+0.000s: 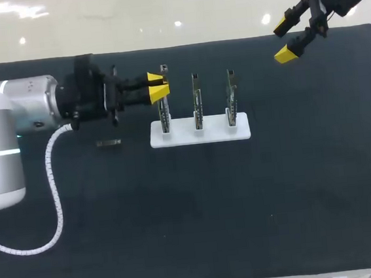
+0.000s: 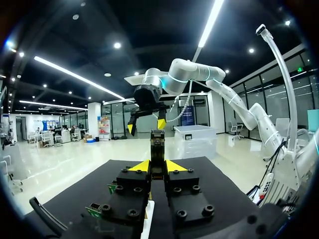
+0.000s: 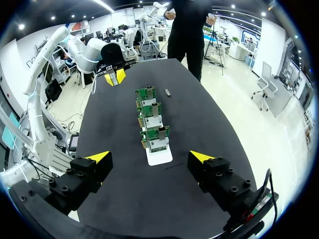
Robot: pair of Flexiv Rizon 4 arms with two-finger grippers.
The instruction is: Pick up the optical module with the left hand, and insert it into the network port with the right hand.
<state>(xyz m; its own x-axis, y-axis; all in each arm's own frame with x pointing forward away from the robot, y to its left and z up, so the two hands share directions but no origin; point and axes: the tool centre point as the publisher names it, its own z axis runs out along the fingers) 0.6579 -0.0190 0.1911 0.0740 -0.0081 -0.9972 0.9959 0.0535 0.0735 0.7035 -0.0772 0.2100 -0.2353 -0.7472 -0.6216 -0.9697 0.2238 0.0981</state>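
Left hand (image 1: pixel 157 84) clamped on optical module (image 2: pixel 157 144) near end circuit card (image 1: pixel 165 115); right hand (image 1: pixel 284 39) spread wide above table (image 1: pixel 244 205).

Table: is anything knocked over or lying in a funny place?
Nothing is knocked over: the three circuit cards stand upright in a row on the white stand. One small dark piece lies alone on the black table, apart from the stand. What it is cannot be told.

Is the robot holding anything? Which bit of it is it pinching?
Yes. The left tool pinches the optical module by its lower end, between both yellow tips. The rest sticks up. The right tool is open and holds nothing.
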